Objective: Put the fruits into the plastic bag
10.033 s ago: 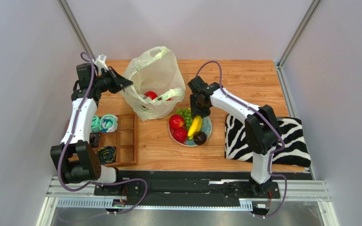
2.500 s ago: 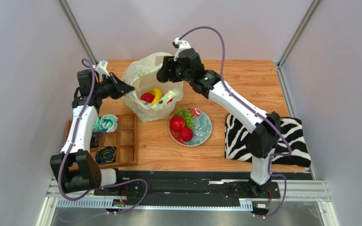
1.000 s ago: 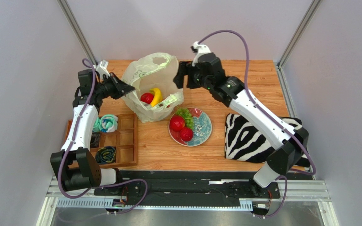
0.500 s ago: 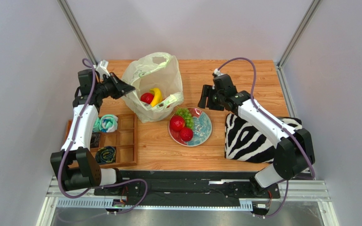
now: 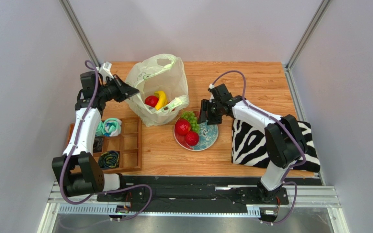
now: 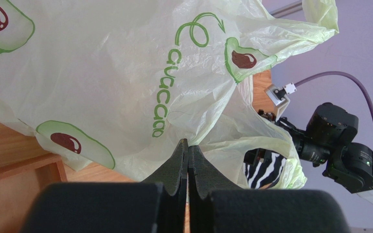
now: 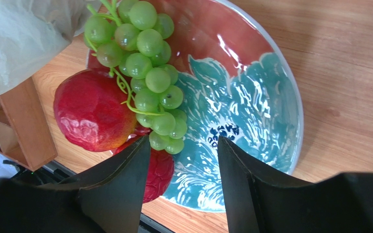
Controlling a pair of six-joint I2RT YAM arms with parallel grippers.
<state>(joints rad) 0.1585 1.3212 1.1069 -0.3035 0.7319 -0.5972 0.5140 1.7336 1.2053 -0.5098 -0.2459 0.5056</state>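
The thin, crinkly, translucent pale yellow-green plastic bag (image 6: 101,73), printed with green avocado marks, stands open on the wooden table (image 5: 256,77). The left gripper (image 6: 187,145) is pinched tight on its rim. Inside lie a smooth curved yellow banana (image 5: 161,99) and a round red fruit (image 5: 150,101). On the glossy red-and-teal plate (image 7: 271,82) sit a knobbly green grape bunch (image 7: 149,82) and two dimpled red fruits (image 7: 93,116). The right gripper (image 7: 183,145) hangs over the bunch, jaws parted, clamping nothing.
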